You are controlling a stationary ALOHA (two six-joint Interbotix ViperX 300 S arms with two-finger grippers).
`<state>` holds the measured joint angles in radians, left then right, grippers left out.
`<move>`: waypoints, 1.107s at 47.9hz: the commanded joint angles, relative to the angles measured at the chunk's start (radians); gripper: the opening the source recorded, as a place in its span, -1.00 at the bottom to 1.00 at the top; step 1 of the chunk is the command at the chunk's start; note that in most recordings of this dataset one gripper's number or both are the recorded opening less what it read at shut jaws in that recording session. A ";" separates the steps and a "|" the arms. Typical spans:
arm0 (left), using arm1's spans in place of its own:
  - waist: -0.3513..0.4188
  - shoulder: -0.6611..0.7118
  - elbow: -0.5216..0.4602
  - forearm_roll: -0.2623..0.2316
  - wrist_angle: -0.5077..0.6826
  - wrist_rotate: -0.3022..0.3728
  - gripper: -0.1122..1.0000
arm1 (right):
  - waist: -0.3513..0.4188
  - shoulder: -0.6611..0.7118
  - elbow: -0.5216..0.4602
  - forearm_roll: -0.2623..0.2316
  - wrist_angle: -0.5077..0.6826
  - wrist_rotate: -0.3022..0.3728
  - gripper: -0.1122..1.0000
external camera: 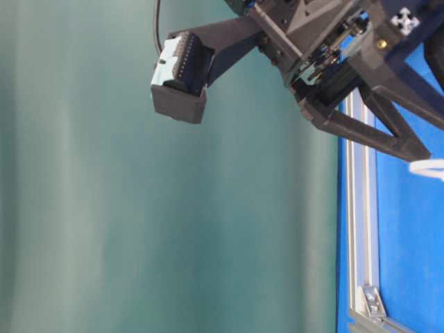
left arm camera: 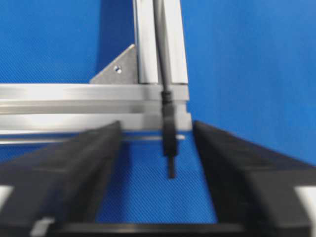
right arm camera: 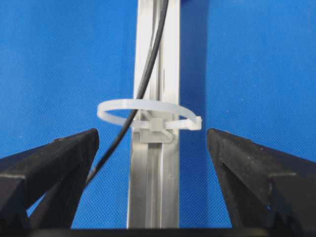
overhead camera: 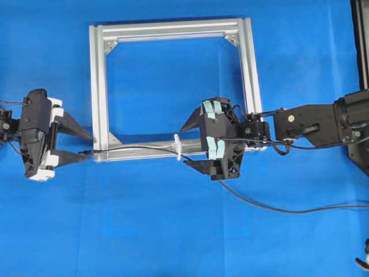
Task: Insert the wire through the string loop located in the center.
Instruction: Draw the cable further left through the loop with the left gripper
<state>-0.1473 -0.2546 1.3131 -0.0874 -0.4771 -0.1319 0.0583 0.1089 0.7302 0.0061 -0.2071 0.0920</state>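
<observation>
The wire (overhead camera: 138, 148) lies along the front bar of the silver frame (overhead camera: 98, 86) and passes through the small white string loop (overhead camera: 177, 147) at the bar's middle. Its dark plug (overhead camera: 87, 153) sticks out past the frame's left corner. My left gripper (overhead camera: 75, 143) is open around the plug (left arm camera: 169, 143), which lies free between the fingers (left arm camera: 94, 148) without touching either. My right gripper (overhead camera: 194, 145) is open just right of the loop. In the right wrist view the loop (right arm camera: 148, 114) stands ahead of my right gripper (right arm camera: 153, 134), with the wire (right arm camera: 145, 74) threaded through it.
From the loop the wire trails under the right gripper and curves across the blue mat (overhead camera: 173, 231) to the right edge (overhead camera: 300, 210). A corner bracket (left arm camera: 118, 71) sits inside the frame's near left corner. The table-level view shows the frame bar (external camera: 357, 208) and the loop (external camera: 427, 168).
</observation>
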 commanded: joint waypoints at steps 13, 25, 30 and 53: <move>0.006 -0.008 -0.012 0.005 -0.009 -0.002 0.85 | 0.003 -0.020 -0.015 -0.002 -0.003 -0.002 0.89; 0.006 -0.009 -0.014 0.005 -0.008 -0.002 0.86 | 0.003 -0.020 -0.015 -0.002 -0.002 -0.002 0.89; 0.006 -0.017 -0.017 0.005 -0.003 -0.002 0.86 | 0.003 -0.028 -0.015 -0.002 0.003 -0.002 0.89; 0.006 -0.130 -0.060 0.005 0.124 0.006 0.86 | 0.003 -0.155 -0.009 -0.002 0.112 0.000 0.89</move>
<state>-0.1427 -0.3528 1.2701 -0.0859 -0.3620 -0.1273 0.0598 -0.0031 0.7302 0.0061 -0.1028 0.0920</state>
